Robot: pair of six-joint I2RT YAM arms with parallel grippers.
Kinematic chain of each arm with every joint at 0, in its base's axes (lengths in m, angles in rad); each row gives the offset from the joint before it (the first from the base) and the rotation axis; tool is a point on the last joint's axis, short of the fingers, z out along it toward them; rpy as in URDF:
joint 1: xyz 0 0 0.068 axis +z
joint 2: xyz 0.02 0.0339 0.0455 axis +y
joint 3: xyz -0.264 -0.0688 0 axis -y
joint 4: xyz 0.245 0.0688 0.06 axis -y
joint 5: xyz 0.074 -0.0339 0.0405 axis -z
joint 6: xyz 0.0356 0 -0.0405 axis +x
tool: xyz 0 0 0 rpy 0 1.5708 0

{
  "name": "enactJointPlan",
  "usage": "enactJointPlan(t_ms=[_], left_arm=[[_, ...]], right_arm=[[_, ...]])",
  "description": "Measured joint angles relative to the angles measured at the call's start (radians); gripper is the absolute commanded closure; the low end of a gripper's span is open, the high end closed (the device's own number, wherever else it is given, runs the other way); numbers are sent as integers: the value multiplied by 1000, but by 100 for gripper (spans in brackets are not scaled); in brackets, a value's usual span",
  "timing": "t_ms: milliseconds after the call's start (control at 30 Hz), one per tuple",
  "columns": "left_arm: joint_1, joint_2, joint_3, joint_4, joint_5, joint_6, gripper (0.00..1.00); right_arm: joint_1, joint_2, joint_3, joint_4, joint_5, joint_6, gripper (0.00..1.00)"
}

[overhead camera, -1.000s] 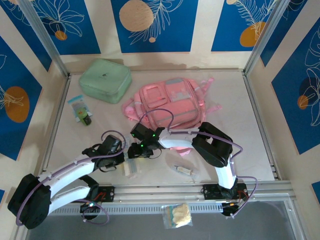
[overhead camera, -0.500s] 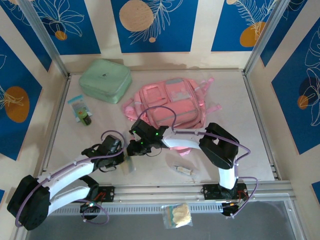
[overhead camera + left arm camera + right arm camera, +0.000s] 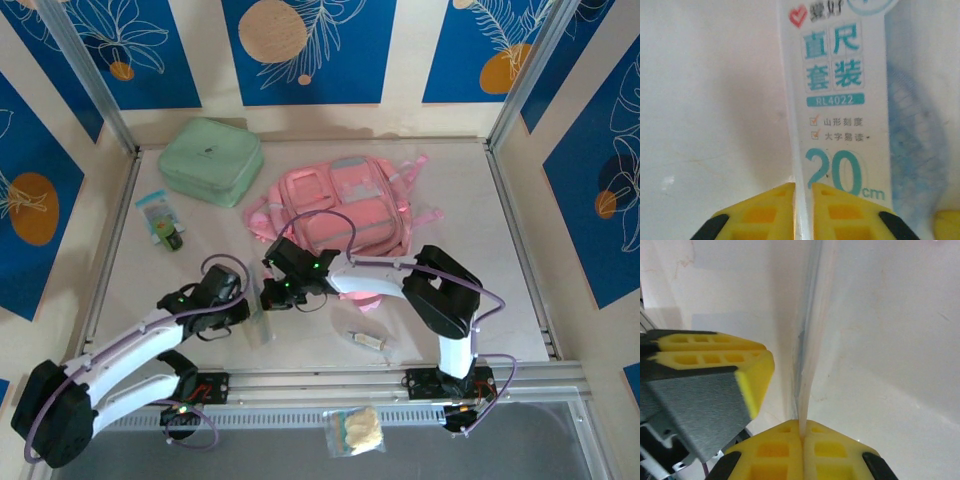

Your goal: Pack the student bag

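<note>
Right in the middle of the pale, smooth bench (image 3: pixel 470 250) lies the student bag (image 3: pixel 340 215), a big soft pink fabric backpack. It lies flat with its front pockets and grey-white panels facing up and its straps trailing to the right. The right arm reaches across just below its near edge, and a thin purple cable loops over the lower part of the fabric.

Below and left of the bag, both arms meet on one thing: a flat clear plastic ruler packet (image 3: pixel 840 100) with a stiff white card printed in teal, and something bluish and see-through inside it. The right fingers (image 3: pixel 775 450), blocky yellow pads with square hollows, are pressed together on the packet's thin edge, which rises straight out from between them. The left fingers (image 3: pixel 760 212), the same yellow, stand on either side of the card with only a narrow slit between them. Whether they actually press it I cannot tell.

In the upper left sits a mint-green square zip case (image 3: pixel 210 160) with rounded corners, well apart from the bag. Below it lies a small carded packet (image 3: pixel 160 218) with a dark green piece. A little clear sachet (image 3: pixel 368 340) lies in the lower middle, near the right arm. A plastic pouch of pale yellow bits (image 3: pixel 355 430) lies past the bench's metal rail at the bottom.
</note>
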Motion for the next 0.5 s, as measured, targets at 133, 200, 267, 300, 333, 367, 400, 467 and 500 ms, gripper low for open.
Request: enactJointPlan(t_ms=[133, 200, 267, 300, 333, 367, 400, 467, 500], left_arm=[[1, -71, 103, -72, -19, 67, 68], [1, -100, 151, -89, -19, 118, 65], [1, -110, 206, -105, -20, 170, 62], [1, -108, 237, -107, -18, 197, 60], [1, -104, 264, -106, -13, 226, 59], [1, -98, 284, -104, -5, 251, 57], [1, -86, 306, -99, 5, 279, 57], [0, -48, 344, -84, 33, 331, 55], [-2, -18, 364, -71, 50, 359, 54]], right_arm=[[-23, -142, -51, -23, 23, -2, 100], [-47, -237, -85, -33, 40, -5, 100], [-79, -331, -115, -52, 55, -8, 100], [-98, -373, -125, -67, 64, -10, 100], [-120, -415, -132, -89, 71, -15, 100], [-140, -447, -138, -106, 77, -18, 100], [-163, -485, -145, -127, 85, -24, 100], [-212, -558, -168, -167, 97, -35, 100], [-236, -597, -181, -189, 100, -41, 100]])
